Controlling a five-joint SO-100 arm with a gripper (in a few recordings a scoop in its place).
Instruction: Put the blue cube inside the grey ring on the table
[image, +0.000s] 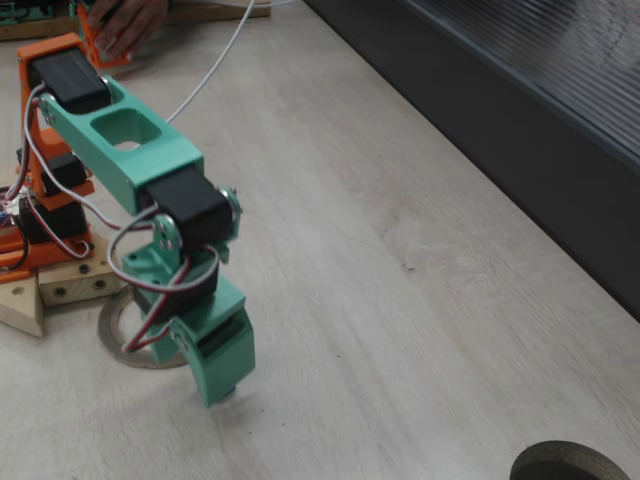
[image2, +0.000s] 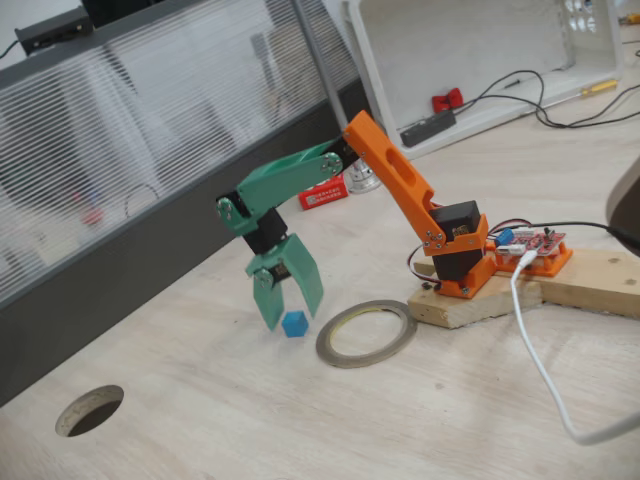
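A pale wood-grain counter (image: 420, 300) runs beside a dark ribbed panel (image: 520, 110). In one fixed view, the green pincer (image: 225, 385) points down, hiding part of the thin flat grey ring (image: 118, 345). In another, the pincer (image2: 290, 305) stands open, its fingers straddling the matte blue cube (image2: 294, 323), which sits square on the counter (image2: 300, 420) just beside the ring (image2: 366, 333).
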